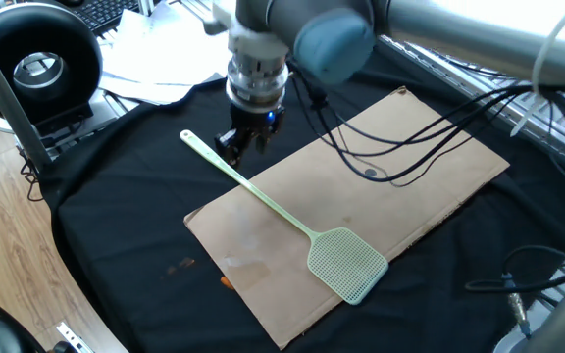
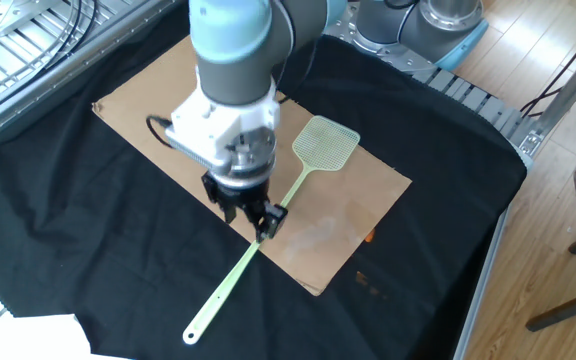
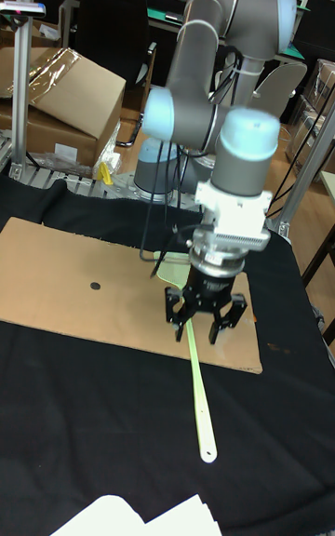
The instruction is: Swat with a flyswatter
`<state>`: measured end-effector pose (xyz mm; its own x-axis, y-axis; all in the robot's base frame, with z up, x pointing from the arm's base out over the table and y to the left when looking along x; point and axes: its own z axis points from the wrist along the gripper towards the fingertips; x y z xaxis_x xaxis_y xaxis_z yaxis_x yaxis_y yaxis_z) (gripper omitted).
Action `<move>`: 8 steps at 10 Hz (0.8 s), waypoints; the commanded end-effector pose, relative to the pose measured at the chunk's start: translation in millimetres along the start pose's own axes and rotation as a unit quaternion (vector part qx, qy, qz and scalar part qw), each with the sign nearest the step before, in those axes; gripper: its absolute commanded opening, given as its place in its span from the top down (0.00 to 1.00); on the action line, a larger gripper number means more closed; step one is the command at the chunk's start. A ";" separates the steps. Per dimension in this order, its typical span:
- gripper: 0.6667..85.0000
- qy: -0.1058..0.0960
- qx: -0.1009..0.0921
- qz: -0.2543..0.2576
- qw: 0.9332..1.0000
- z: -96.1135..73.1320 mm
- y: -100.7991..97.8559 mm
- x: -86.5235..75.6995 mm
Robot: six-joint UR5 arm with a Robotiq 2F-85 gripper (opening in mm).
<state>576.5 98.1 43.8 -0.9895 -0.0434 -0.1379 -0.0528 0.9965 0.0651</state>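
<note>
While reaching: claw (image 3: 204,314) spread, empty, poised over flyswatter (image 1: 292,224) handle.
Next: descend, straddle the handle, clench.

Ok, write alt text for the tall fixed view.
A grey robot arm's black two-finger tool, open, hangs over the thin handle of a pale green plastic flyswatter lying across a brown cardboard sheet and black cloth.

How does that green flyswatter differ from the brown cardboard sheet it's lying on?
The flyswatter is pale mint green; the cardboard sheet is plain brown. The flyswatter is a thin handle with a small mesh head, while the cardboard is a broad solid rectangle. The flyswatter's handle end pokes past the cardboard onto the black cloth. Both lie flat.
</note>
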 end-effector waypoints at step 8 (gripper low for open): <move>0.35 0.039 -0.020 0.022 0.999 14.8 11.6 20.2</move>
<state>560.3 104.3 26.4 -0.9973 -0.0268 -0.0689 -0.0324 0.9961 0.0823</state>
